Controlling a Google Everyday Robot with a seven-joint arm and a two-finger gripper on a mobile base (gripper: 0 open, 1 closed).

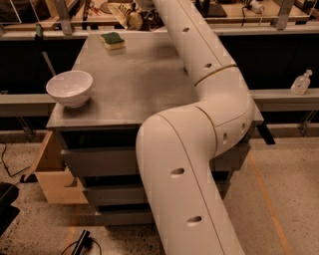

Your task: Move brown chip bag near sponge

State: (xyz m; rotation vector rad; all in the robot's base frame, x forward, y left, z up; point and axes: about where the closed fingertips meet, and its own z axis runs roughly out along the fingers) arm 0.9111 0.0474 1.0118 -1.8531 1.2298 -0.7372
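The gripper (144, 14) is hanging at the far edge of the grey metal table (144, 84), right at the top of the view. The long white arm (199, 129) is reaching up to it from the near right corner. Most of the gripper is cut off by the frame and hidden behind the wrist, so whether it is spread or clamped cannot be told.

The brown chip bag (124, 15) is showing just left of the gripper, against it, with its pale crinkled end pointing down toward the tabletop. Whether the bag is lifted or resting on the surface cannot be told.

The sponge (113, 41) is lying flat on the table, green side up, a little below and left of the gripper and close to the bag without touching it. A white bowl (70, 88) is sitting well away from the gripper, at the table's near left corner.

Beyond the gripper a wooden workbench (234, 12) is running across the room. Far to the gripper's right, on a lower ledge, a clear bottle (301, 82) is standing. Under the table, at the lower left, an open cardboard box is standing on the speckled floor (289, 199).
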